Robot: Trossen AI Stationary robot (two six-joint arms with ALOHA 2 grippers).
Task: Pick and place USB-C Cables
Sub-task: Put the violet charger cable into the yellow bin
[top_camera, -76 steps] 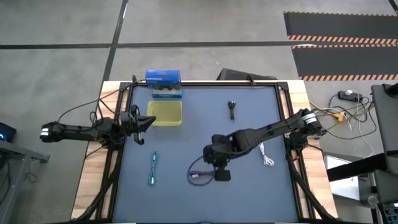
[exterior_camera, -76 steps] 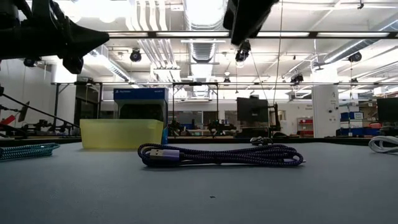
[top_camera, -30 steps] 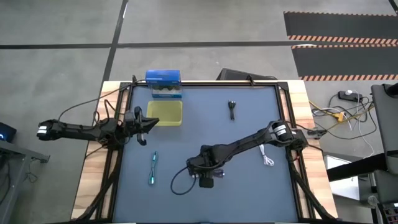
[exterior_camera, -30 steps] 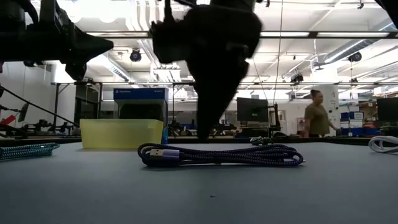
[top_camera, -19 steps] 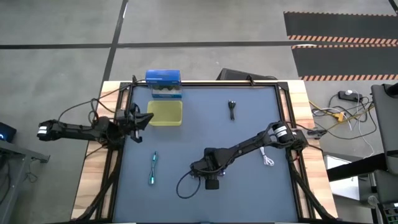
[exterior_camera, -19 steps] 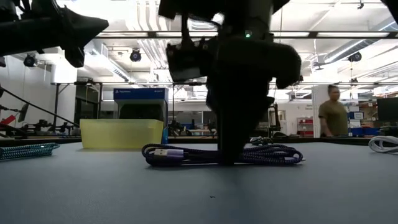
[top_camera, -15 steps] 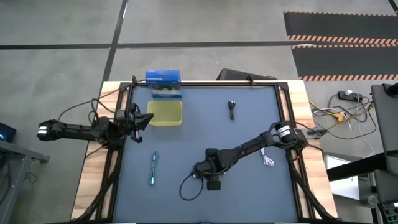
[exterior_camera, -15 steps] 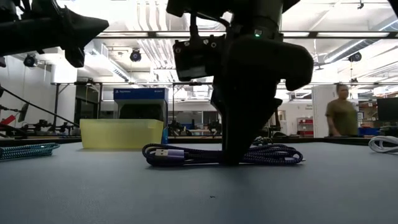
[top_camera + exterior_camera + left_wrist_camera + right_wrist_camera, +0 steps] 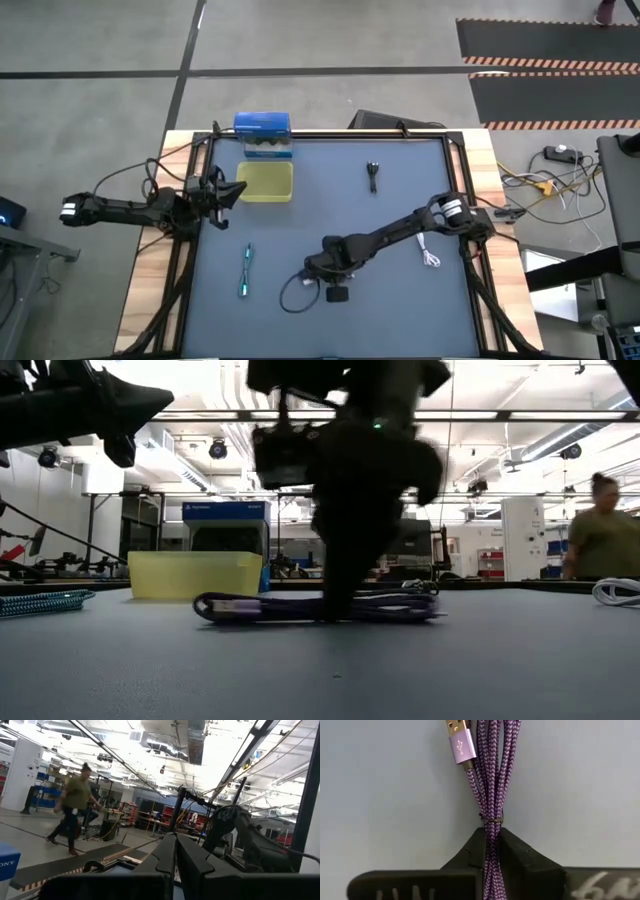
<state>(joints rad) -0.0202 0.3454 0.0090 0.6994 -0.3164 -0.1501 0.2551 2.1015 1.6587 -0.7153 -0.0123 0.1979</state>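
At the near middle of the blue-grey table (image 9: 400,230), the right gripper (image 9: 492,851) has its two dark fingers clamped on the dark purple braided USB-C cable (image 9: 491,780), pinching the bundled strands just below the thin tie that binds them. The bundle looks light and limp; held at its tied middle it should lift as one piece, though the looped ends on either side will likely sag and swing, and the braid may slip if the grip eases. To its left lies the teal braided cable (image 9: 245,270), straight and untouched; to its right, by the table's edge, the white cable (image 9: 430,252). Farther back the left gripper (image 9: 222,192) waits beside the translucent yellow bin (image 9: 266,182), fingers together in its wrist view. Beyond that sit the small black cable (image 9: 373,177) and a blue box (image 9: 263,133). The right wrist view shows the gold plug and the tie; the low view shows the bundle lying along the table under the gripper, and a person in the room behind
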